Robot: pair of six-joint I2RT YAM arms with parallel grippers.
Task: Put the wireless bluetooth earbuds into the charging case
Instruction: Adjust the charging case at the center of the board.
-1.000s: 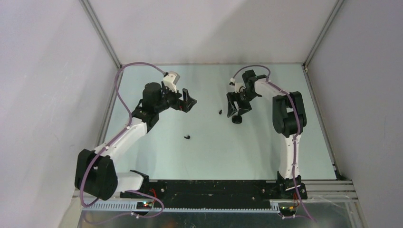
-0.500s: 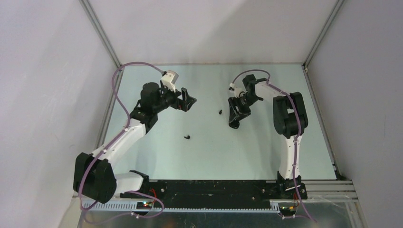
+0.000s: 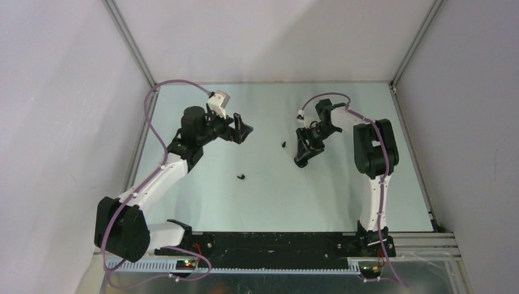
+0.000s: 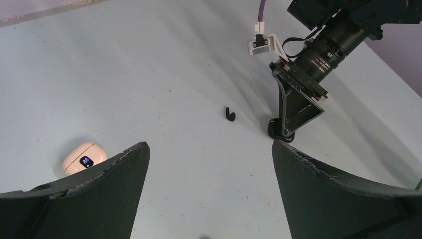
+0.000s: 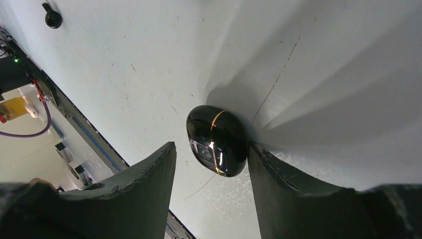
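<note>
A glossy black charging case [image 5: 217,141] lies shut on the table between the fingertips of my right gripper [image 5: 211,145]. The right finger touches it, and a gap shows at the left finger. From above, the right gripper [image 3: 301,158] points down and covers the case. One black earbud [image 3: 283,144] lies just left of it and shows again as the earbud [image 4: 229,114] in the left wrist view. Another black earbud [image 3: 242,177] lies nearer the middle. My left gripper [image 3: 243,130] hovers wide open and holds nothing.
A cream-white case [image 4: 83,158] with a blue mark lies shut on the table, beside the left finger of my left gripper. A black earbud [image 5: 52,18] shows at the top left of the right wrist view. Grey walls enclose the table.
My right gripper has moved over the black case and narrowed its jaws around it. The left arm shifted slightly and then stayed still.
</note>
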